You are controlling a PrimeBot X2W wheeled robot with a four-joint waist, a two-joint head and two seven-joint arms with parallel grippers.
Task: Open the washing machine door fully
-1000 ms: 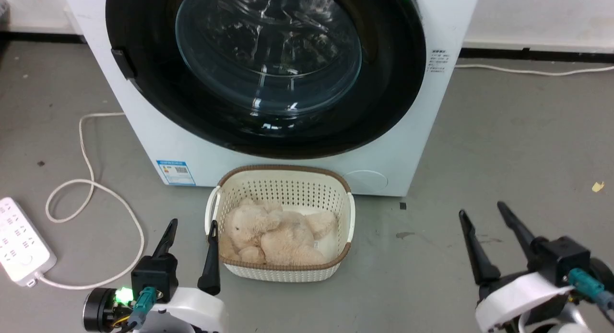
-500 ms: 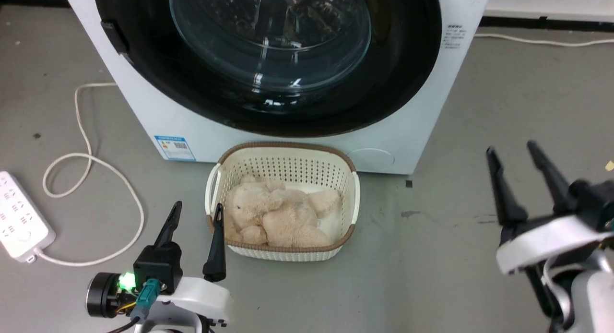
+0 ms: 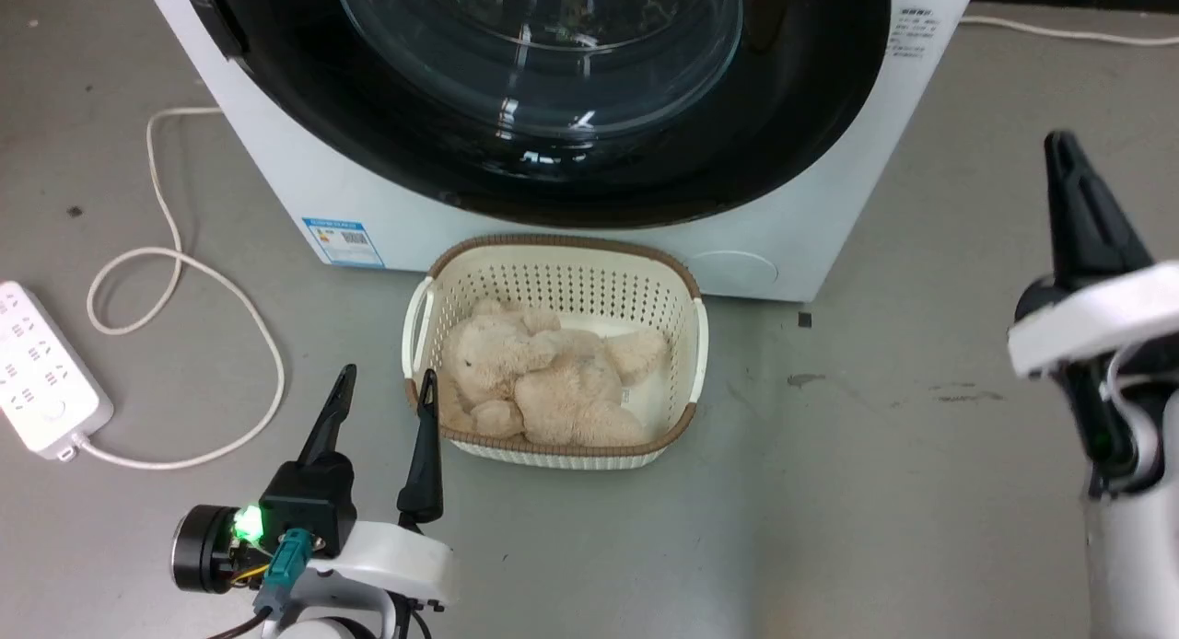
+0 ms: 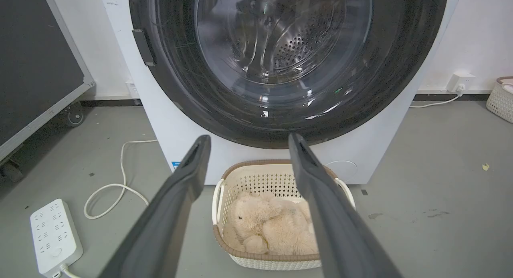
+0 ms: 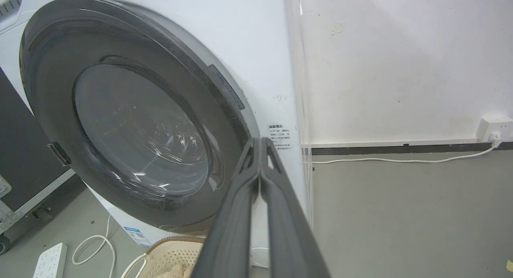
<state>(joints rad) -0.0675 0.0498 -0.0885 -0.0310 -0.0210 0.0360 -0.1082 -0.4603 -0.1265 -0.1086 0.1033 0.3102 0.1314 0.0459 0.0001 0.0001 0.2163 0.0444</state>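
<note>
The right gripper (image 3: 1064, 160) is lifting up the floor side of the washer (image 3: 276, 188), toward the right edge of the door (image 3: 783, 114). Its fingers (image 5: 240, 198), spread a second ago, are now pressing together on nothing. The head camera is shifting too, so the scene is sliding. This is looking like an approach: the door is sitting shut against the washer front, above the basket (image 3: 695, 344). The left gripper (image 3: 387, 377) is hanging low beside the basket, fingers wide, gripping nothing.

Glossy black washing machine door (image 3: 811, 114), cream basket (image 3: 562, 280)
</note>
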